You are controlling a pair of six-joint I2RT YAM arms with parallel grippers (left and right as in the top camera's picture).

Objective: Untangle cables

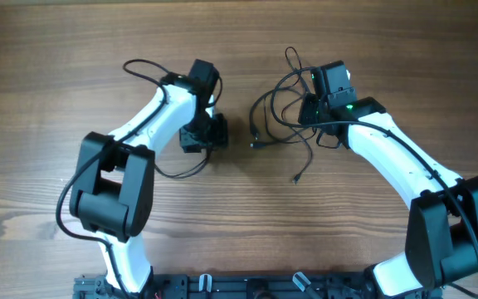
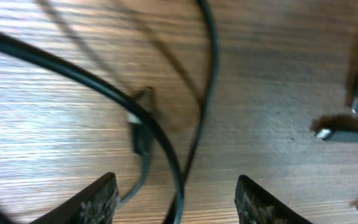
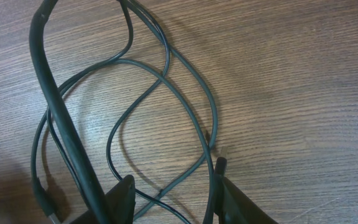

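Observation:
The cables [image 1: 282, 116] are thin black wires in a loose tangle at mid-table, with plug ends at the left [image 1: 256, 144] and the front [image 1: 295, 178]. My right gripper [image 1: 314, 112] stands over the tangle's right side. In the right wrist view its fingers [image 3: 122, 198] are apart, and crossing cable loops [image 3: 166, 87] lie on the wood between them, one strand [image 3: 212, 186] along the right finger. My left gripper [image 1: 210, 133] is left of the tangle, open. Between its fingertips [image 2: 101, 200] run a thin cable [image 2: 196, 140] and a small plug [image 2: 143, 134]; nothing is held.
Thick black arm cables arc past each wrist: the left one [image 2: 73, 74] and the right one [image 3: 61, 118]. Three plug ends [image 2: 340, 133] lie at the right edge of the left wrist view. The wooden table [image 1: 48, 66] runs on bare to the left and the back.

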